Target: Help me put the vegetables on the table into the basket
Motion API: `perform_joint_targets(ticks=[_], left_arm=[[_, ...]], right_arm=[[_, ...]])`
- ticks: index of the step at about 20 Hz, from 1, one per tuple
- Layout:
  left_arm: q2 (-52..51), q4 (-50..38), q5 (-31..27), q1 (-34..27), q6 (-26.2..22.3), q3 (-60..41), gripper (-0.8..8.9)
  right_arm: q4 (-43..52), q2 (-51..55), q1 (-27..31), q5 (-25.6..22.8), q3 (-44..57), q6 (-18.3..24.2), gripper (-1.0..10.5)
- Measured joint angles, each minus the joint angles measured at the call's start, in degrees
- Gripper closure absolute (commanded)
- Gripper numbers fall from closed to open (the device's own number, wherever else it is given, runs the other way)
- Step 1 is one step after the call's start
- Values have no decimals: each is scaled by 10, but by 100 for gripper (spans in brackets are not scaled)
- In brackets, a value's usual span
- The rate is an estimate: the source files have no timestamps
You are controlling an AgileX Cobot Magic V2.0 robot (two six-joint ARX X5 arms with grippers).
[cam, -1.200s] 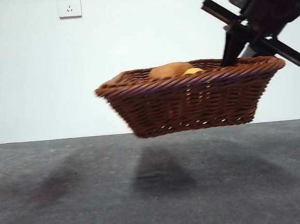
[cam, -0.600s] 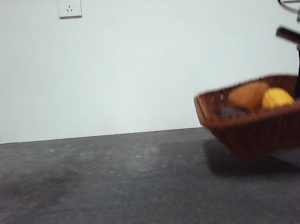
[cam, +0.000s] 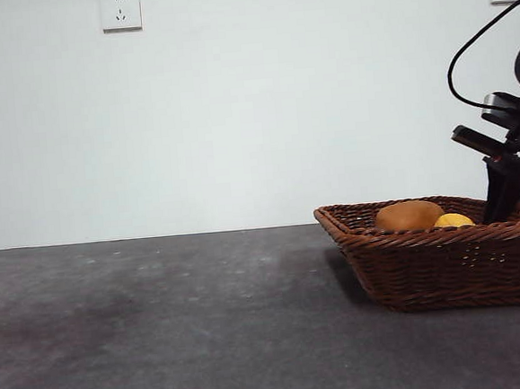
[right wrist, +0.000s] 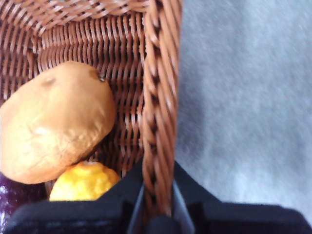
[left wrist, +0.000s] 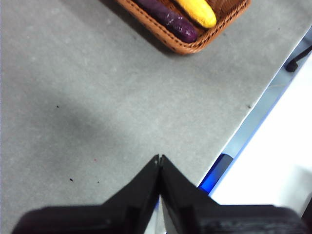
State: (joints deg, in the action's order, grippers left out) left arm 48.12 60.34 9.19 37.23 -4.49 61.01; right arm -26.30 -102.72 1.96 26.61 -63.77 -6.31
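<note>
Right wrist view: right gripper clamps basket rim | potato inside

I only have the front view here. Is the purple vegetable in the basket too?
Observer: Yes. The left wrist view shows the purple vegetable lying in the basket beside the corn cob.
Operator: Which gripper is at the basket?
Observer: The right gripper; its jaws clamp the braided rim, one inside, one outside.
Operator: And the left one?
Observer: The left gripper is shut, over bare table away from the basket.
Operator: Where's the potato?
Observer: The potato rests against the corn's end, beside that rim.
</note>
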Motion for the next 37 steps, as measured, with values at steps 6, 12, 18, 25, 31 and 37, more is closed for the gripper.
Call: perform_joint_targets(ticks=[6, 12, 18, 25, 31, 37], left_arm=[[5, -13, 0, 0, 0, 0, 821], [6, -13, 0, 0, 0, 0, 821], [6, -13, 0, 0, 0, 0, 821], [6, -13, 0, 0, 0, 0, 821], [6, -47, 0, 0, 0, 0, 821], [6, -60, 0, 0, 0, 0, 821]], right_arm=[[18, -4, -13, -11, -2, 7, 959], [19, -4, -15, -27, -4, 8, 631], [-56, 5, -15, -33, -82, 9, 506], [-315, 161, -17, -32, -231, 65, 673], [-389, 344, -47, -28, -233, 73, 823], [-509, 450, -57, -28, -233, 79, 833]])
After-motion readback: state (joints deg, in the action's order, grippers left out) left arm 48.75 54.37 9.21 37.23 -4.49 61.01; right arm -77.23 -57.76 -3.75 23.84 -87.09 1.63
